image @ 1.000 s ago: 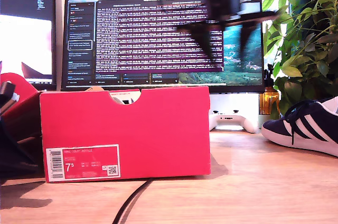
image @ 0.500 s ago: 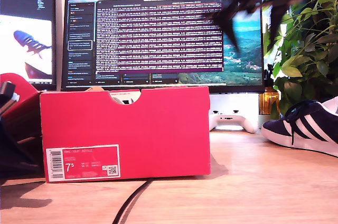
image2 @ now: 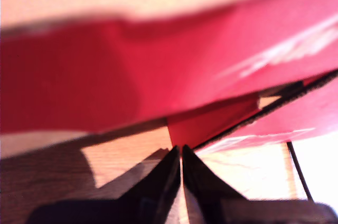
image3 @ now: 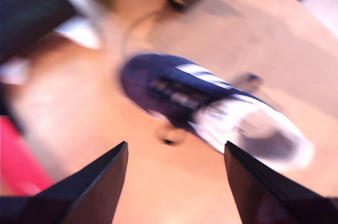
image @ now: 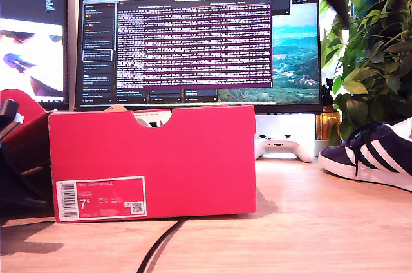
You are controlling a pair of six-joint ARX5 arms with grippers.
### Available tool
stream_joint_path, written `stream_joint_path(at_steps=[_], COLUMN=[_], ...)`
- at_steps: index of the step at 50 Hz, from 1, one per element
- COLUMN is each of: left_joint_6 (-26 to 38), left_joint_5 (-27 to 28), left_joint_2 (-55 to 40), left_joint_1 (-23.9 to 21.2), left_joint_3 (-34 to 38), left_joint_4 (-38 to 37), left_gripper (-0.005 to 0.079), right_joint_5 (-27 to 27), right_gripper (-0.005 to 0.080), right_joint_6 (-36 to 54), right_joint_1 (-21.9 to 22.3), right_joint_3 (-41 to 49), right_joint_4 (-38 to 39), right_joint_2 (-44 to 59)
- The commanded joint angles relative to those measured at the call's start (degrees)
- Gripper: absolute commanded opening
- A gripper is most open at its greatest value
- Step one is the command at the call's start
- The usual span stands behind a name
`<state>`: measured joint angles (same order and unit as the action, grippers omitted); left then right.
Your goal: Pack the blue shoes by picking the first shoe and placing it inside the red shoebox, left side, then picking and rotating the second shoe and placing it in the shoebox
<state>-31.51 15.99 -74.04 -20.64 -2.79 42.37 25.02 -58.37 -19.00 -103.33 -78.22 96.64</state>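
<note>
While the bright red cardboard shoebox stands on the light wooden desk with its white "7.5" barcode label and the half-round notch in its top edge facing the exterior camera, one dark navy suede sneaker with white side stripes and a white sole lies on the desk well apart from the box, toward the exterior view's right, partly cut by the picture's edge. The second wrist view, badly blurred, shows this same shoe lying alone on the wood, with the second gripper above it, its two dark fingers spread wide and holding nothing. The first gripper has its fingers pressed together, empty, pointing at a red wall of the box just above the desk. Behind the box stand a wide computer monitor full of text and a white game controller; beyond the shoe, away from the box, grows a leafy green plant. A black cable runs across the desk from under the box's front.
</note>
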Motion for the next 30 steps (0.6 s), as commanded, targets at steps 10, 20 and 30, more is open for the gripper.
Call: stream_joint_path(at_steps=[10,20,30], left_joint_6=[0.4,0.4,0.4], left_joint_5=[0.1,0.1,0.1], left_joint_2=[-0.3,-0.3,-0.3], left_joint_1=[-0.4,-0.4,-0.4], left_joint_3=[-0.5,-0.5,-0.5], left_joint_4=[0.4,0.4,0.4], left_gripper=[-0.002,-0.002,-0.002], right_joint_5=[1.1,1.0,1.0], right_gripper=[0.0531,0.053,0.0523], right_joint_6=[-5.3,-7.6,-10.3], right_joint_1=[3.7,6.3,8.0], right_joint_3=[12.0,18.4,22.0], right_joint_4=[0.0,0.0,0.0], right_joint_2=[-7.1,-9.0,-9.0])
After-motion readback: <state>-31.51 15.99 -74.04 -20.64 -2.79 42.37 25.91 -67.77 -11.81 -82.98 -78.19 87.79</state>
